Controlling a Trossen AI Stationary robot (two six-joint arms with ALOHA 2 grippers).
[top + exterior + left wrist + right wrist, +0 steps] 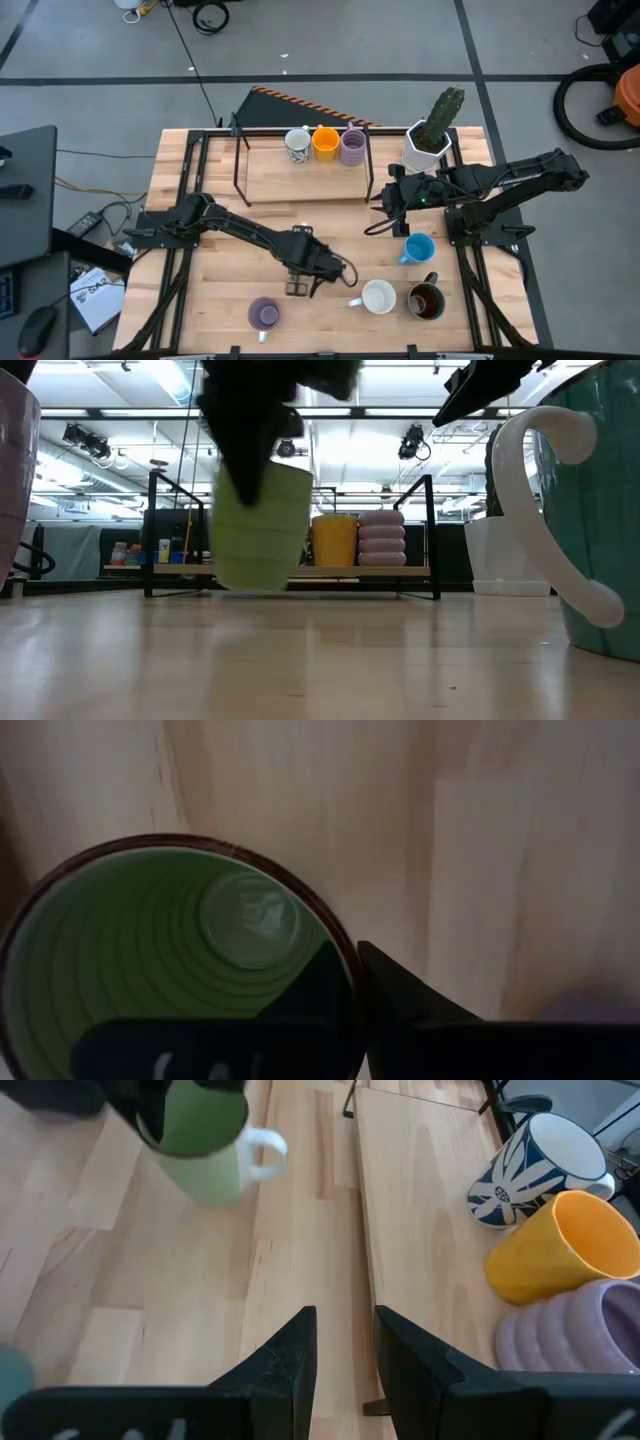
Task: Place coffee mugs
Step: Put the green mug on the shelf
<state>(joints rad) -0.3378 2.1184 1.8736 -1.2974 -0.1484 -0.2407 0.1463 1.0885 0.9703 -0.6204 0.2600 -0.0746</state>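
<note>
Left gripper clamped on the pale green ceramic mug's rim, mid-table.

Three mugs stood on the wooden shelf: patterned white, orange, ribbed lavender. Four others waited on the table. The right gripper waited beside the shelf, part-open, empty.

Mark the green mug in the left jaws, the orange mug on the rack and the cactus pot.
green mug (205, 1142): right wrist view, on its outer wall.
orange mug (325, 143): high view, on its open mouth.
cactus pot (424, 152): high view, on its white side.
</note>
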